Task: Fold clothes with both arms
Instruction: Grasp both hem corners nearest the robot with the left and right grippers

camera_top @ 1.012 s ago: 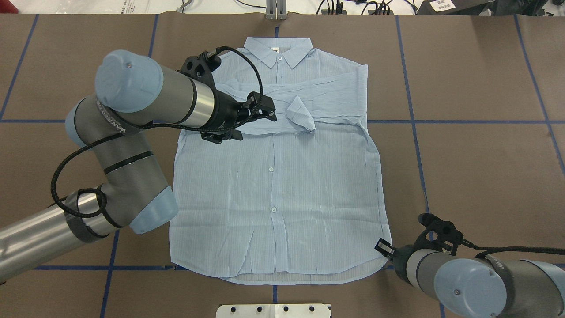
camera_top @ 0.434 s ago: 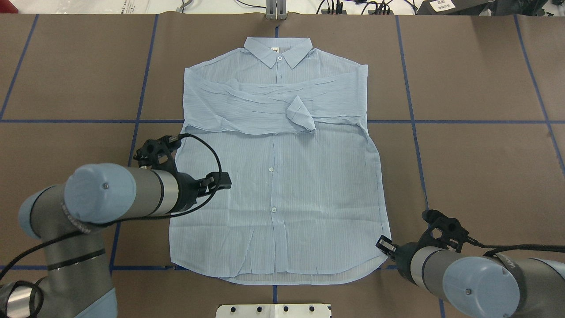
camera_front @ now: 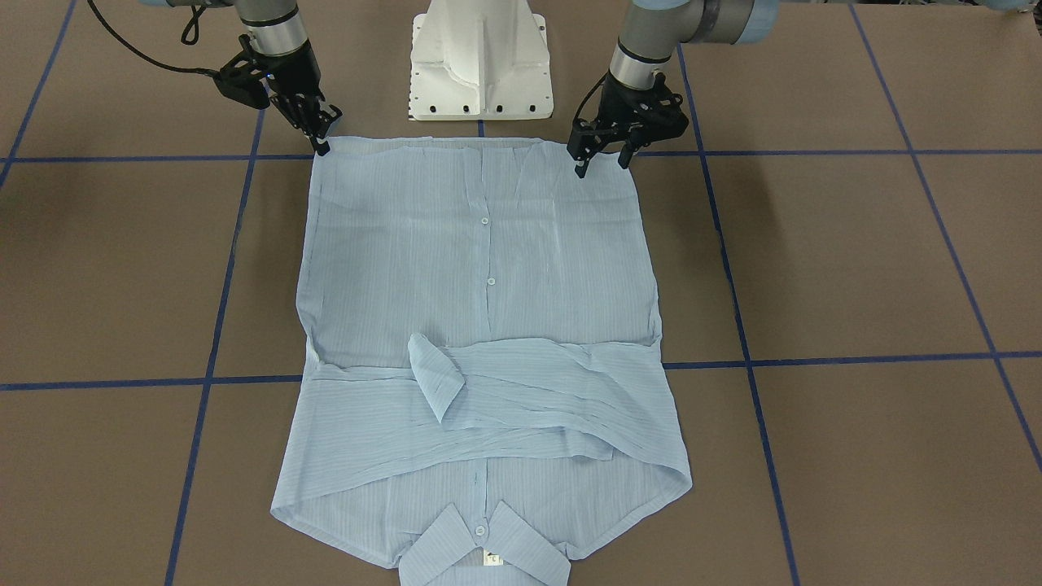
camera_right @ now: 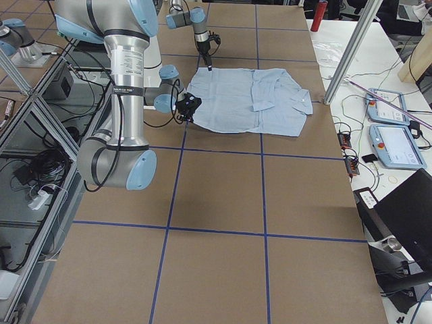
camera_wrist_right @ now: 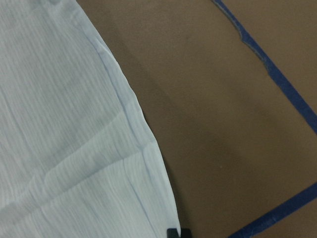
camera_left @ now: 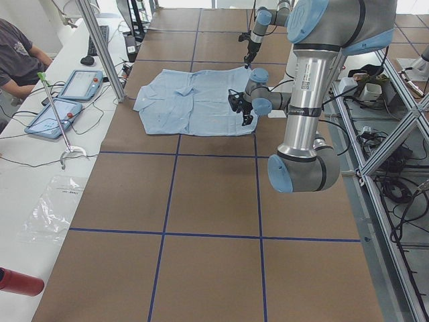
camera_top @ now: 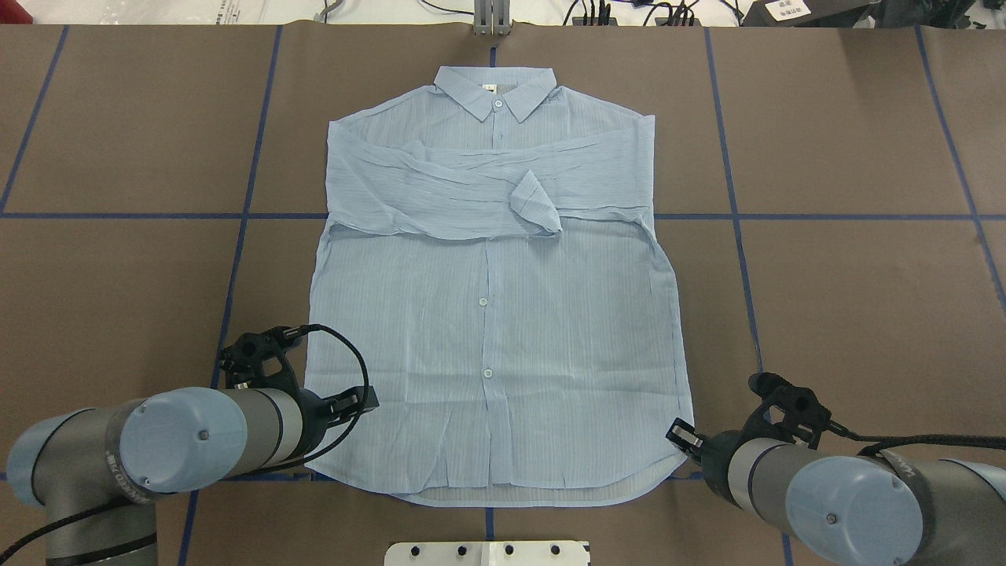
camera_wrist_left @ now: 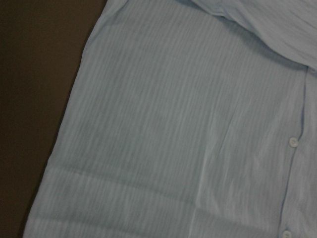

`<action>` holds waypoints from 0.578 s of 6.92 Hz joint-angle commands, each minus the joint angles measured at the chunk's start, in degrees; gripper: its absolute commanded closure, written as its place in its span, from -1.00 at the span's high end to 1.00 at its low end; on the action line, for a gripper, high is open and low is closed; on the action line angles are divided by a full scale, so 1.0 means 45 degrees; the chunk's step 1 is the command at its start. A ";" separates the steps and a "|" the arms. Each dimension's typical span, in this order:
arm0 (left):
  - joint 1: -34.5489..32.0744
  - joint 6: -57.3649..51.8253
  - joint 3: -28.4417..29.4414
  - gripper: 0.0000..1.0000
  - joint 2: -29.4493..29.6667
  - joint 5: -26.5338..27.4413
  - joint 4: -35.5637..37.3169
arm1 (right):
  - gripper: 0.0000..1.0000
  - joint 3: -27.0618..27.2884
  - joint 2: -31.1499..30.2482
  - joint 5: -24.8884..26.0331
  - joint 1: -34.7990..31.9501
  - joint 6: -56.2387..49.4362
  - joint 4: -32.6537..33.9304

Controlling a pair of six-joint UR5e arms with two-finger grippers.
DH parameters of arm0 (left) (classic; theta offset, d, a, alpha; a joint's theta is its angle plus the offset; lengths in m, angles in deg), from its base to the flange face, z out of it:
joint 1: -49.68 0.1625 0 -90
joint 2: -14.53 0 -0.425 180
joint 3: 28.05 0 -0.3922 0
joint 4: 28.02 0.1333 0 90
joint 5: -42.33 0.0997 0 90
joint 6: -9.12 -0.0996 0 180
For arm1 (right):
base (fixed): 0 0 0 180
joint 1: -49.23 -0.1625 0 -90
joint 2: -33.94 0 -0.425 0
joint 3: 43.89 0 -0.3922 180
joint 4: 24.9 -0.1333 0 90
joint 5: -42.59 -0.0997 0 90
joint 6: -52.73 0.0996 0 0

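Two even hem pinches matter: left gripper (camera_top: 360, 398), spread, hovers at 7 o'clock of the shirt (camera_top: 503, 330) overhead; right gripper (camera_top: 682, 437) at 5 o'clock, shut.

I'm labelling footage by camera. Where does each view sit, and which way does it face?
Overhead: behind the robot, looking forward and down at the shirt; left arm and right arm enter below.
Front-facing: across the table, facing the white pedestal; jaws at the hem.
Exterior left: table end; left arm near.
Exterior right: opposite end; right arm near.
Left wrist: above the buttoned front; no body.
Right wrist: hem corner; one dark fingertip.
Overhead and front-facing share the folded sleeves.
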 commanded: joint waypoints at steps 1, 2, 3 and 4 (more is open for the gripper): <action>0.0744 0.0370 -0.0009 0.55 -0.0661 0.0028 0.0114 | -1.00 0.0006 0.0019 0.0000 0.0019 0.0000 -0.0005; 0.0824 0.0371 -0.0009 0.51 -0.0838 0.0009 0.0114 | -1.00 0.0006 0.0019 0.0019 0.0019 0.0000 -0.0005; 0.0844 0.0545 0.0029 0.47 -0.0840 0.0008 0.0114 | -1.00 0.0006 0.0039 0.0020 0.0019 0.0000 -0.0005; 0.1037 0.0914 0.0030 0.23 -0.0840 0.0008 0.0114 | -1.00 0.0006 0.0039 0.0020 0.0019 0.0000 -0.0005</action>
